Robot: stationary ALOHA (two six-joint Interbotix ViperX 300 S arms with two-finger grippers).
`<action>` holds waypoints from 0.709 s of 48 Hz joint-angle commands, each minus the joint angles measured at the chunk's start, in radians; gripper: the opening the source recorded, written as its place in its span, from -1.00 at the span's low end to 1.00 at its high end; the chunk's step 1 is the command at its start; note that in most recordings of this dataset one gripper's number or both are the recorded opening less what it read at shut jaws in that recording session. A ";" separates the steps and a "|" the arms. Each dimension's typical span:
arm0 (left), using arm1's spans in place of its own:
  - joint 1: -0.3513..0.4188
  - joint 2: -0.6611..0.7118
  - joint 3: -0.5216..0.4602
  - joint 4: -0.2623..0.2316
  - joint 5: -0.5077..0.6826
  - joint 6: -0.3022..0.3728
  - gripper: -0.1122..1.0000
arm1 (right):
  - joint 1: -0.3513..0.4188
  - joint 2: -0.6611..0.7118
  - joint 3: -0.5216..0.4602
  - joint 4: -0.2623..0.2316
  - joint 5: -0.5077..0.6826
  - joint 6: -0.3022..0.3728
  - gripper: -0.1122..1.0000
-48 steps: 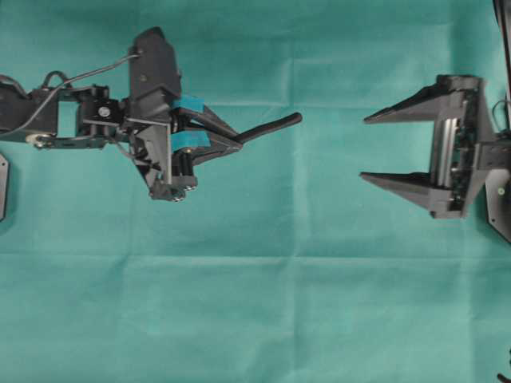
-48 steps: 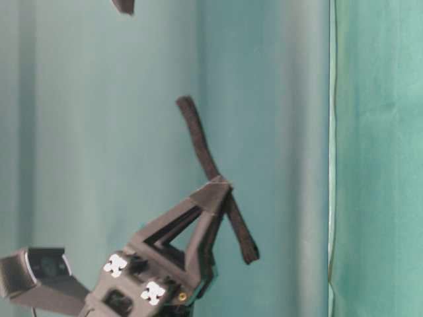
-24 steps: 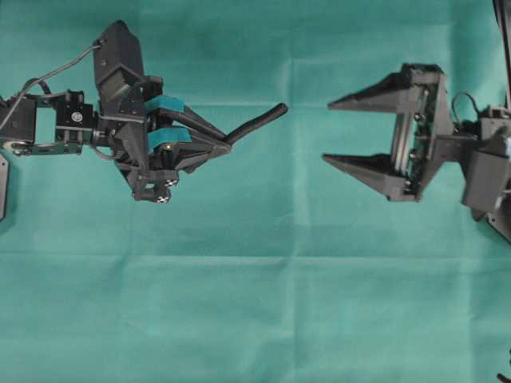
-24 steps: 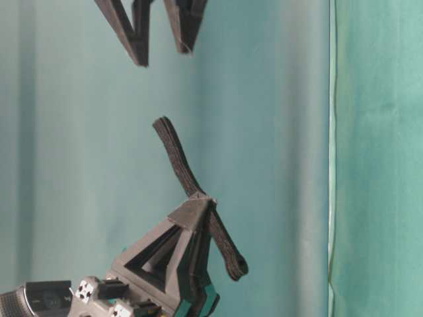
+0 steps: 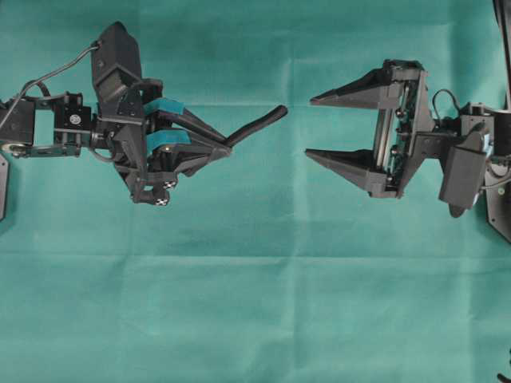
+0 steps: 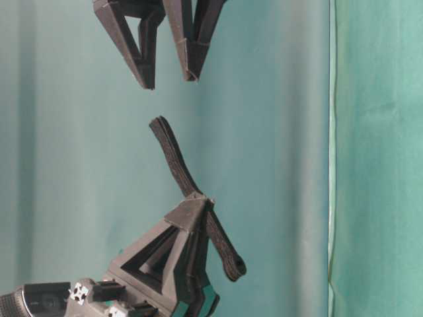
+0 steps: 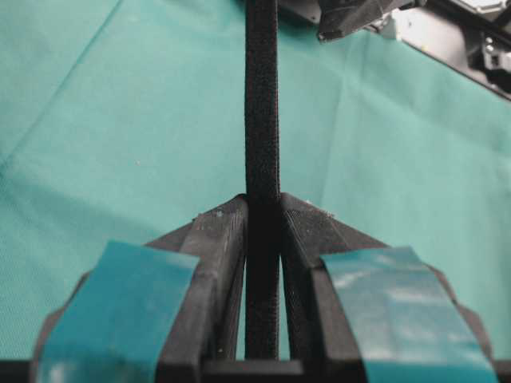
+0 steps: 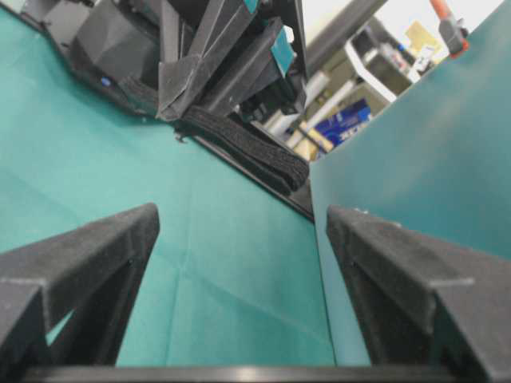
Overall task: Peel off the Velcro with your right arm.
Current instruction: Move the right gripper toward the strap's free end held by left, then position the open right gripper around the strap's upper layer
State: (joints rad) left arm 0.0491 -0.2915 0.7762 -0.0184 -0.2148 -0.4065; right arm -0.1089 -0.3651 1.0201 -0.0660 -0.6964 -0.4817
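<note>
The teal-padded left gripper (image 5: 223, 146) is clamped on the thin black two-layer Velcro strip (image 5: 259, 125), holding its free end up off the cloth toward the plain dark-grey right gripper (image 5: 308, 126), whose wedge fingers gape wide just short of it. So it looks like the approach step; next it needs to slide around that tip and pinch only one layer. Underneath is a wrinkled green cloth-covered table (image 5: 263, 303), with blurry shelving beyond.

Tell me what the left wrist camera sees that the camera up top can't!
Only the left wrist view shows, up close, the teal-padded fingers pinching the Velcro strip tightly between them. Only the overhead view shows both whole grippers, with the right gripper wide open and a gap between its fingers and the strip's free end. Both show the left gripper holding the Velcro above the green cloth.
</note>
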 commanded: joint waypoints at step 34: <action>-0.002 -0.015 0.005 -0.002 -0.028 -0.002 -0.62 | -0.003 0.104 -0.071 -0.023 -0.066 -0.002 0.66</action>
State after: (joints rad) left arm 0.0491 -0.2915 0.7900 -0.0184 -0.2316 -0.4080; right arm -0.1089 -0.2592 0.9725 -0.0813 -0.7424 -0.4832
